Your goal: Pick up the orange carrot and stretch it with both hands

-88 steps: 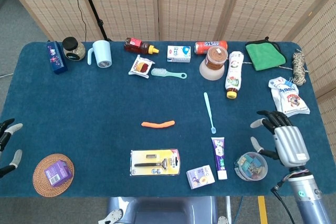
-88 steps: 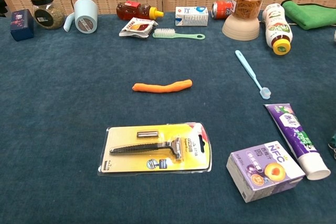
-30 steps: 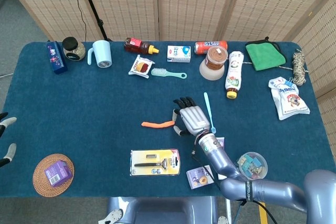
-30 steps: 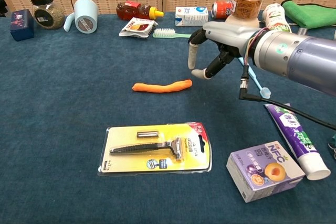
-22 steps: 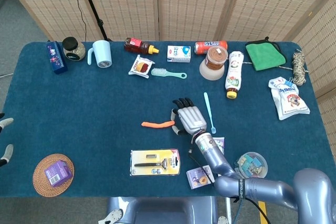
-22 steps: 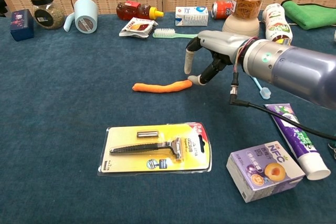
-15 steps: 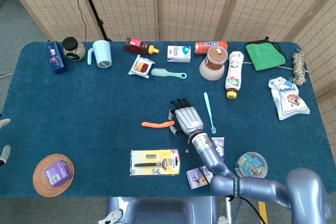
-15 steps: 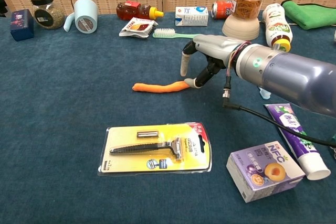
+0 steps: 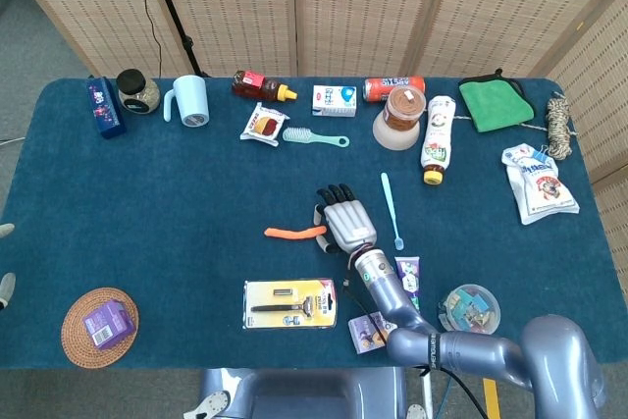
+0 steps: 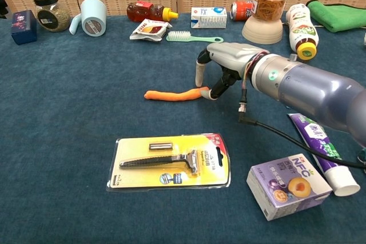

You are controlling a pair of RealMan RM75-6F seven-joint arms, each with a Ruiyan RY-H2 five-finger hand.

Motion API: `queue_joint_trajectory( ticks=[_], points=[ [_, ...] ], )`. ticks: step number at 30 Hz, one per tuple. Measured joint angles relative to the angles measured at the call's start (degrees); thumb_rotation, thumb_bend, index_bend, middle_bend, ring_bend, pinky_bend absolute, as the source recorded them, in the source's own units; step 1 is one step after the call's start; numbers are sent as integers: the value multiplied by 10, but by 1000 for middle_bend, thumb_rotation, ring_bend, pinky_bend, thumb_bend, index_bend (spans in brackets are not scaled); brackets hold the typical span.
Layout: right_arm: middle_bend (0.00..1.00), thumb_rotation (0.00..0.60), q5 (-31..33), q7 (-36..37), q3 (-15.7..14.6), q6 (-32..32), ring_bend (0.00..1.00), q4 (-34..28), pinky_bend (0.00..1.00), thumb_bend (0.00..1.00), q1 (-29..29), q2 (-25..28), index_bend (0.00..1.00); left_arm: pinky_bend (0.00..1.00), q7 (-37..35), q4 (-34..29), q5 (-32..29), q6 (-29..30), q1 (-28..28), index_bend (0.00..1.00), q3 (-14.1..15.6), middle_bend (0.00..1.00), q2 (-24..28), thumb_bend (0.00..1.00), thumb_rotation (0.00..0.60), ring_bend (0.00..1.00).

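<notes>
The orange carrot [image 9: 292, 233] lies flat on the blue table, a thin, slightly curved strip [image 10: 171, 95]. My right hand [image 9: 343, 218] hovers over its right end, fingers spread and arched downward [image 10: 220, 64]. The thumb tip touches the carrot's right tip, while the other fingers stand apart above it, and nothing is gripped. Of my left hand [image 9: 4, 287], only two separated fingertips show at the left edge of the head view. It is far from the carrot and is not in the chest view.
A yellow razor pack [image 10: 170, 161] lies just in front of the carrot. A toothbrush [image 9: 391, 208], toothpaste [image 10: 323, 152] and a purple box [image 10: 287, 185] lie under or beside my right arm. A woven coaster [image 9: 98, 326] sits front left. Bottles, cup and brush line the back.
My right hand has moved in from the right and down until its thumb touches the carrot's right end. The left hand has slid further off the left edge. The carrot has not moved.
</notes>
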Motion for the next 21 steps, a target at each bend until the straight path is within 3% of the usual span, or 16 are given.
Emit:
queue_joint_trajectory(
  ticks=[21],
  points=[
    [148,600,-10,-1,-2,-2,0,28,0,411,-5,-22,423,118,-10,7,1,4,3,199,-1,116,0,422,600,123]
  ],
)
